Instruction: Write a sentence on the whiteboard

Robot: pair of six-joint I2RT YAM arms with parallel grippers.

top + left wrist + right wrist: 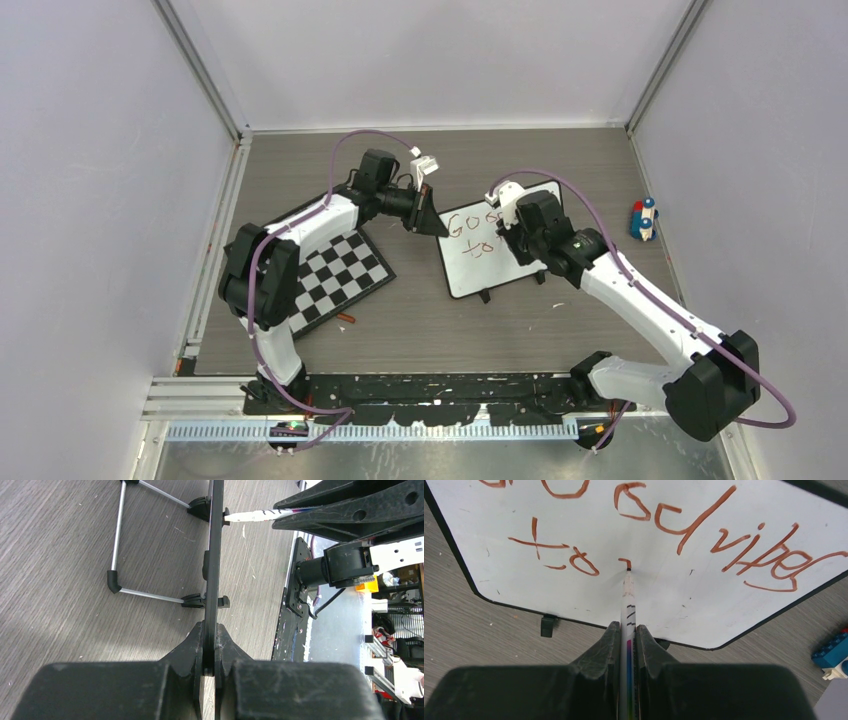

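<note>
- Right tool [626, 630]: jaws narrow, clamped on a slim white marker [628, 592]. The marker tip touches the whiteboard [704, 605] straight ahead of the tool.
- Left tool [210, 645]: jaws pinched shut on the whiteboard's black edge. The board runs edge-on away from this tool and is propped on a wire stand [120, 545] on the worktop [60, 555].
- Sentence [704, 520]: the upper line reads roughly "…ood vibes". "to" lies ahead and left of the right tool, with a short hook of a new letter at the marker tip. Judgement: the last word has only just begun.
- Doing it well: use light, even pressure and draw the strokes rightward along the lower line. The left tool should grip firmly, since thin legs could let the board rock. Leave room before the rounded corner back-right of the marker tip.
- Materials: the board is glossy and smooth, with a thin black frame. The ink is red-brown. The worktop is matte grey wood-grain. The tool fingers are scuffed black plastic.
</note>
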